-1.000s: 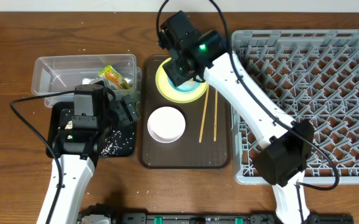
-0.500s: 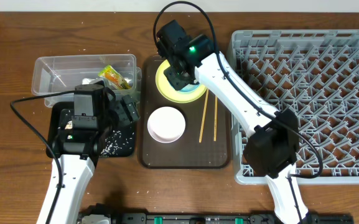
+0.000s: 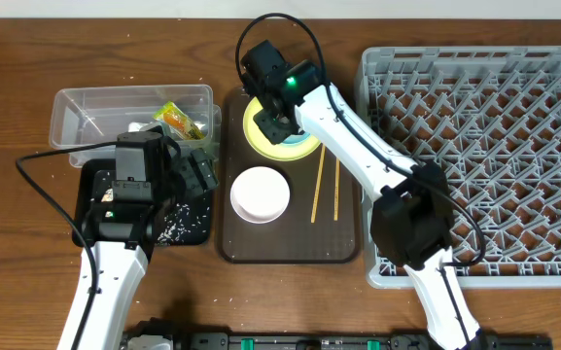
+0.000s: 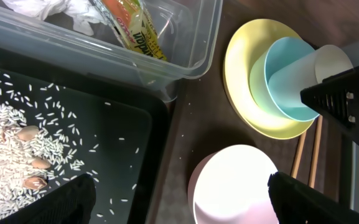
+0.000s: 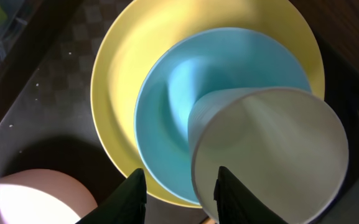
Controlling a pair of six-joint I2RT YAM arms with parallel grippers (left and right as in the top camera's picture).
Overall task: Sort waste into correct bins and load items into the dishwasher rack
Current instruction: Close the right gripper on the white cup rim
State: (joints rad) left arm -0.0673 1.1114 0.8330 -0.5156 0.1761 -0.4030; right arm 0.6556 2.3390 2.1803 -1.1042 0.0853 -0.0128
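The yellow plate (image 3: pixel 254 131) sits at the back of the brown tray and holds the light blue bowl (image 5: pixel 167 124). The small white cup (image 5: pixel 272 155) lies tilted in that bowl. My right gripper (image 5: pixel 182 193) is closing just above them, with one finger on each side of the cup's near rim. The whitish bowl (image 3: pixel 260 193) and the chopsticks (image 3: pixel 316 190) lie on the tray. My left gripper (image 4: pixel 188 202) is wide open and empty over the edge of the black tub (image 4: pixel 123 124), which holds rice (image 4: pixel 5 143). The clear tub (image 3: pixel 86 107) holds the snack wrapper (image 4: pixel 132 31) and the white scrap (image 4: pixel 48 7).
The grey dishwasher rack (image 3: pixel 484 126) fills the right side, its left edge against the brown tray (image 3: pixel 290 243). A few brown bits lie among the rice. The right arm reaches from the front right across the rack's corner. A black cable loops behind the plate.
My right gripper has moved down over the plate and bowl. The left arm has not moved.
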